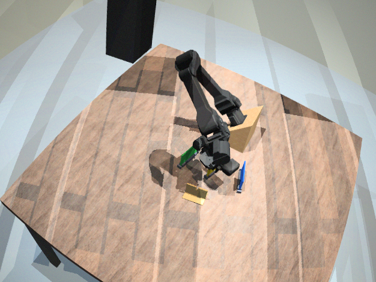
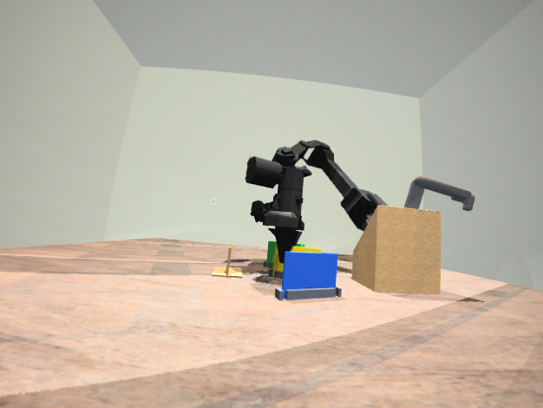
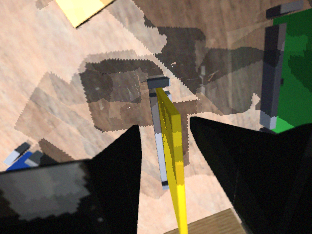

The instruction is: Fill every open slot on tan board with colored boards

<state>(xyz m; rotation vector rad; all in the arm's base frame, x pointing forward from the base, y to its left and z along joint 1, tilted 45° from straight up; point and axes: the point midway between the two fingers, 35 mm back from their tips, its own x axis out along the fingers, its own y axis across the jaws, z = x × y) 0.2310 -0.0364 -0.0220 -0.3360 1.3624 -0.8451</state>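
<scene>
Yellow flat board [image 1: 210, 173] [image 2: 278, 262] [image 3: 175, 145] stands upright in its dark holder between the fingers of the partly open black gripper [image 2: 284, 259] [image 3: 164, 126], which grips nothing. Green board [image 1: 187, 156] [image 2: 271, 253] [image 3: 299, 75] and blue board [image 1: 242, 176] [image 2: 310, 271] [image 3: 21, 162] flank the gripper; the slotted tan board [image 1: 196, 191] [image 2: 229, 259] stands near it.

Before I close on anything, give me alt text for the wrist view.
A thin yellow upright board stands between the open black fingers of the end effector, with gaps on both sides. A green board is at right; part of a blue board shows at left.
</scene>
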